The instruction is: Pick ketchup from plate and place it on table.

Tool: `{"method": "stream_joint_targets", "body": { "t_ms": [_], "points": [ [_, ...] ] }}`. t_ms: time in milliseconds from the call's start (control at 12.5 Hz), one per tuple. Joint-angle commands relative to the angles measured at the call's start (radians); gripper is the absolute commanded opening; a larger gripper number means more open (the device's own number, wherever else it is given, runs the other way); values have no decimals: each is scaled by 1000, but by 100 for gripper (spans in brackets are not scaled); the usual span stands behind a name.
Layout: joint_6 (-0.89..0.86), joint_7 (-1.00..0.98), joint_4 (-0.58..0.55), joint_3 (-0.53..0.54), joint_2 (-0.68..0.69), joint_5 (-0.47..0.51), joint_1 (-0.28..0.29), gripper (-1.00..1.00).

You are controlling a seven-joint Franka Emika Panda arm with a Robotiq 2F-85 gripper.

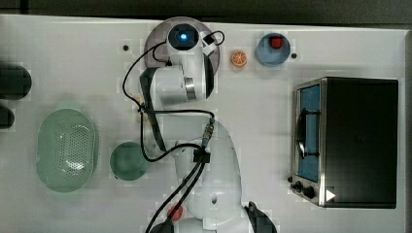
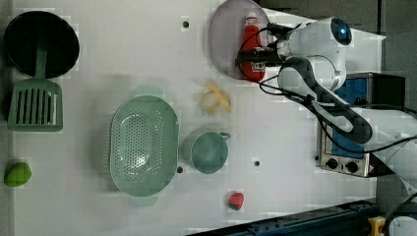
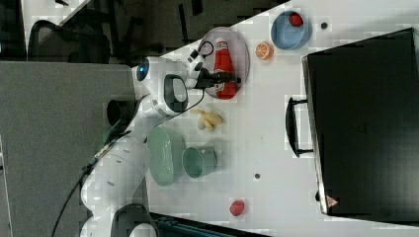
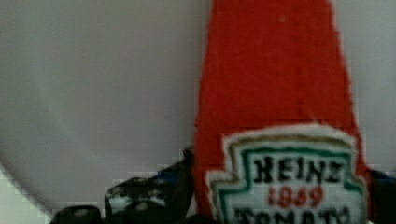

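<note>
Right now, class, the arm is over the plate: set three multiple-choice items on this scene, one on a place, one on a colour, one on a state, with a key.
1. Where does the red ketchup bottle with the whitish label lie?
A. in the green perforated oval basket
B. on the round greyish-lilac plate
C. on the bare white table

2. What colour is the small bowl holding a red block?
A. blue
B. yellow
C. black

3. How does the gripper stand?
A. shut on the banana
B. lifting the ketchup clear
C. open, fingers either side of the bottle

Key: 1 B, the left view shows it lying on the plate. 2 A, plain in the top view. 3 C, the right view shows the bottle lying flat between the fingers.
</note>
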Motion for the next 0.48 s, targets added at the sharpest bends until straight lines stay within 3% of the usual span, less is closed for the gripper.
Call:
{"method": "stream_joint_targets", "body": {
  "t_ms": [80,320,480],
  "points": [
    [27,-36,60,-5,-20,-4,0,100],
    [42,-35,61,-5,-8,-4,1,92],
    [49,-34,64,-5,-9,-4,1,42]
  ]
}}
